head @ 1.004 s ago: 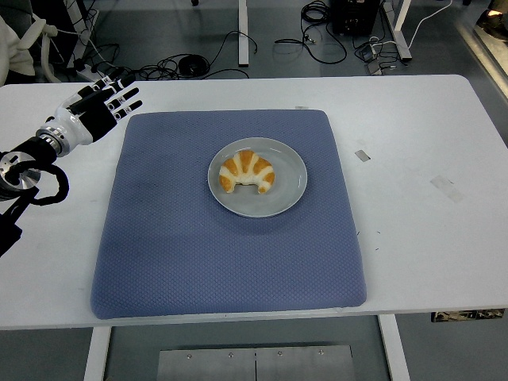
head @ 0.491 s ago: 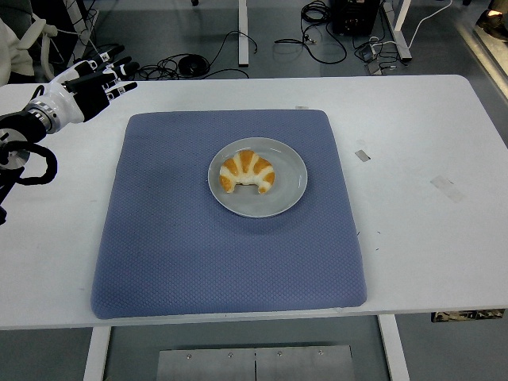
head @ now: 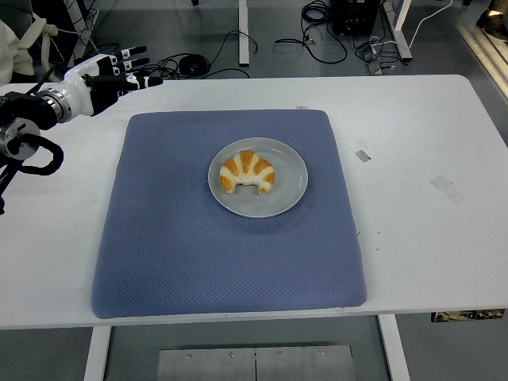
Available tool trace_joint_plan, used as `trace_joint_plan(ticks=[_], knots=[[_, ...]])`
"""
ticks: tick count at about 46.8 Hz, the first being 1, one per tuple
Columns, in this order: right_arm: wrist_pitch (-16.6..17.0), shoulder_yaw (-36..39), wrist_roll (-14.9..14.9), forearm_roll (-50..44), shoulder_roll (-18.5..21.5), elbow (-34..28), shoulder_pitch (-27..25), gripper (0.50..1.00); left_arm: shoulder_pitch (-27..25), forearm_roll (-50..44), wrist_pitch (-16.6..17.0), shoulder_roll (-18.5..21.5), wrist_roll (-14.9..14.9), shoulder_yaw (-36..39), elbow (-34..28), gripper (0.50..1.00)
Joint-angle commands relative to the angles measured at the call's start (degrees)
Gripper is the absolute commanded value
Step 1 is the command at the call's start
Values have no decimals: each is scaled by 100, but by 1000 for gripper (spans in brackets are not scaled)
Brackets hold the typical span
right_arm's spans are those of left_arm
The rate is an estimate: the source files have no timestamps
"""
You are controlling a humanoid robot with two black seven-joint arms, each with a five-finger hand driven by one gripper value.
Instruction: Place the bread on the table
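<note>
Hovering at the table's [head: 413,135] far left corner, my left hand [head: 103,75] is spread and empty. The bread [head: 247,172] sits untouched on its plate [head: 290,190]; next I must reach right and grasp it.

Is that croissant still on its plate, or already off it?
On the plate. The croissant lies inside the grey plate, which sits on the blue mat; the left robot hand is far off, open.

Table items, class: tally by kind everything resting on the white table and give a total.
Blue mat: 1
Grey plate: 1
Croissant bread: 1
Tape scraps, one and another: 2
Total: 5
</note>
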Motion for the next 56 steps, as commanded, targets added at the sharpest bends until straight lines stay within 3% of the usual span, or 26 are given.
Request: trace_joint_plan(ticks=[1,8,23,40,56], knots=[[0,0,0,0,0,2,-1,1000,-46,-10,0,-23,3,114,-9,983],[0,0,0,9,0,2,-1,1000,-125,16,8,-172,12,246,-9,984],[0,0,0,0,0,-7,-1,1000,-872,7,88,-357,12,1564,-9,984],[0,0,0,0,0,2,-1,1000,-1241,-10,281,-691,3,2495,-9,984],[0,0,0,0,0,-7,-1,1000,-1549,-63,193,-875,3,2847,-299,984]])
